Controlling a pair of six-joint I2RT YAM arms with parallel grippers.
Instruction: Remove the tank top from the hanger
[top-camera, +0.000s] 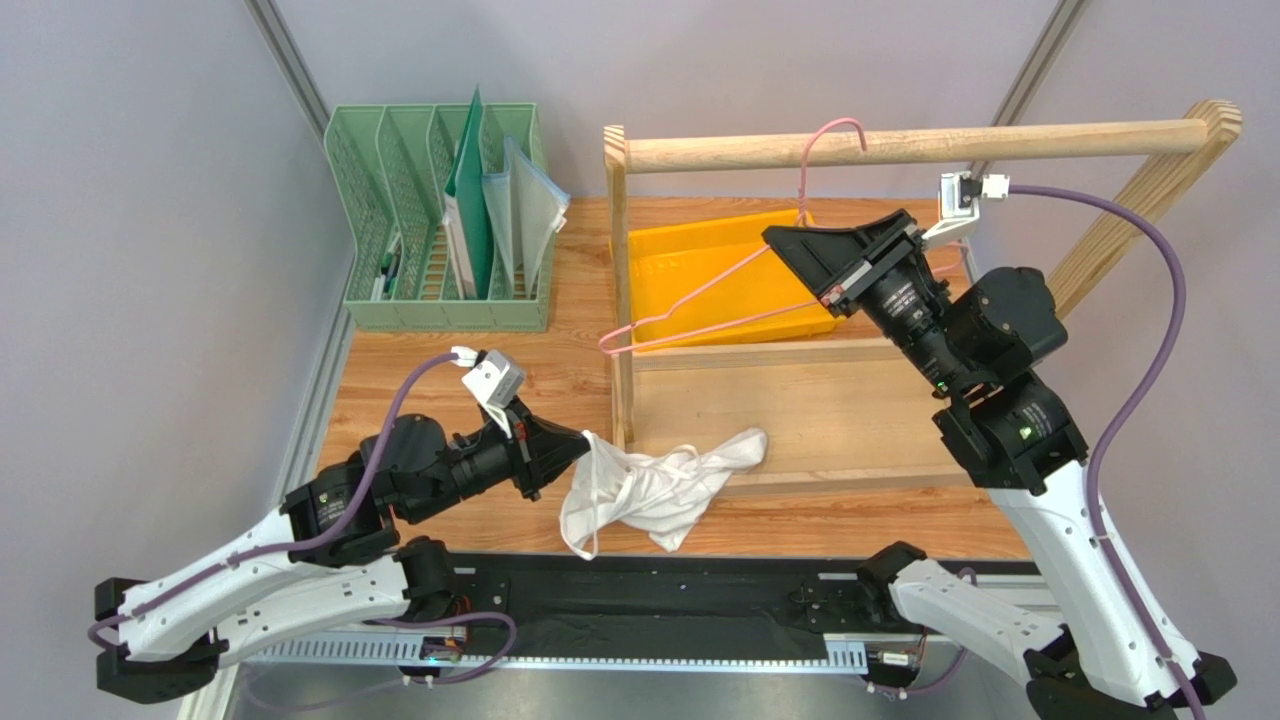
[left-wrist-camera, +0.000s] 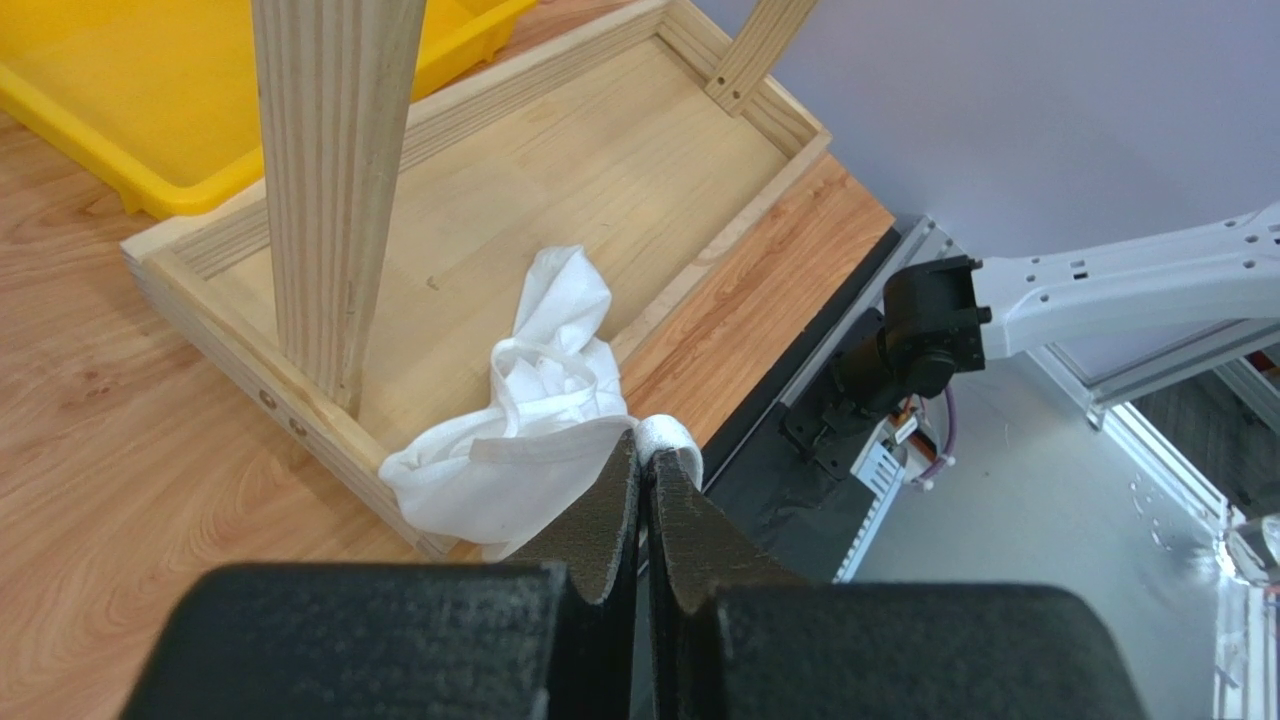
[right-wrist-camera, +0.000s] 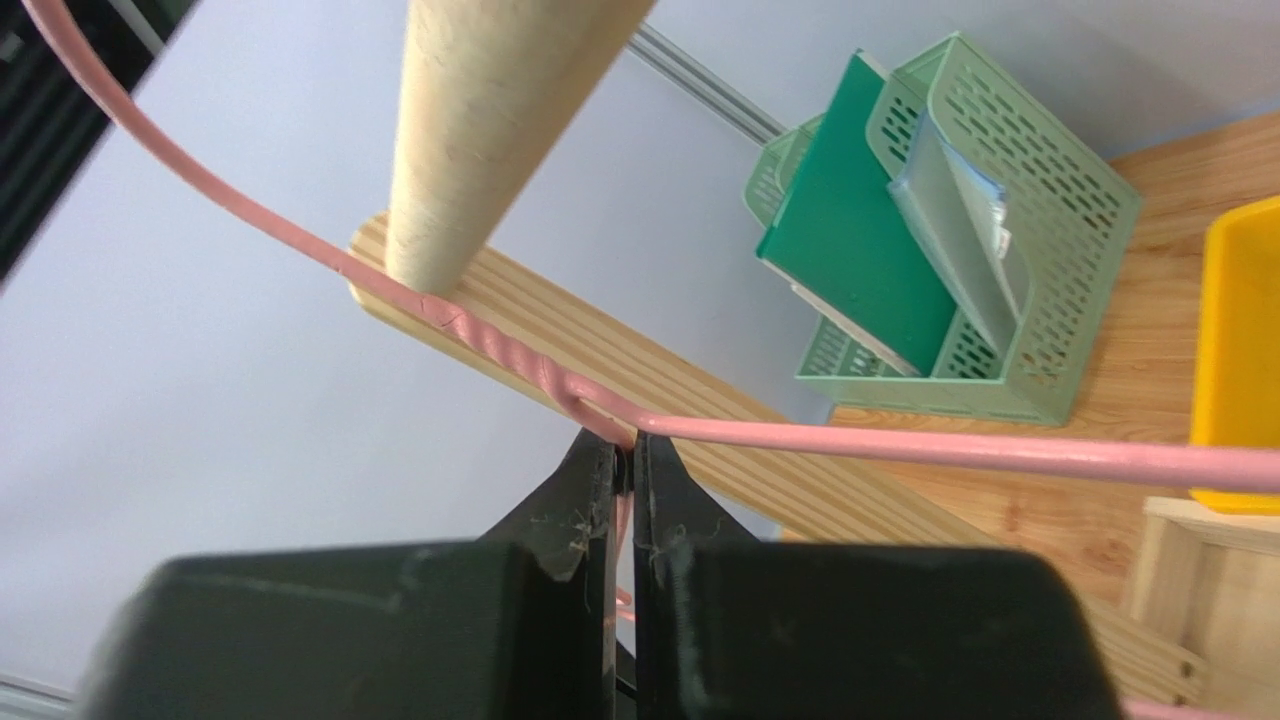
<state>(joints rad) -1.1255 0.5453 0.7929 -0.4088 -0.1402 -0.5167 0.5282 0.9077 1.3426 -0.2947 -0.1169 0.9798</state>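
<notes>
The white tank top (top-camera: 661, 483) lies crumpled over the front edge of the wooden frame's base, off the hanger. My left gripper (top-camera: 579, 455) is shut on its near edge; the left wrist view shows a fold of white cloth (left-wrist-camera: 673, 444) pinched at the tips of my left gripper (left-wrist-camera: 646, 458). The pink wire hanger (top-camera: 706, 300) is bare and held up by my right gripper, its hook off the wooden rail (top-camera: 917, 146). My right gripper (top-camera: 784, 240) is shut on the hanger's wire at its shoulder; the right wrist view shows my right gripper (right-wrist-camera: 622, 444) clamped on the hanger there (right-wrist-camera: 932, 447).
A yellow tray (top-camera: 721, 255) sits behind the hanger. A green file rack (top-camera: 443, 218) with folders stands at the back left. The wooden frame's upright post (top-camera: 618, 285) and base tray (top-camera: 796, 413) stand between the two arms.
</notes>
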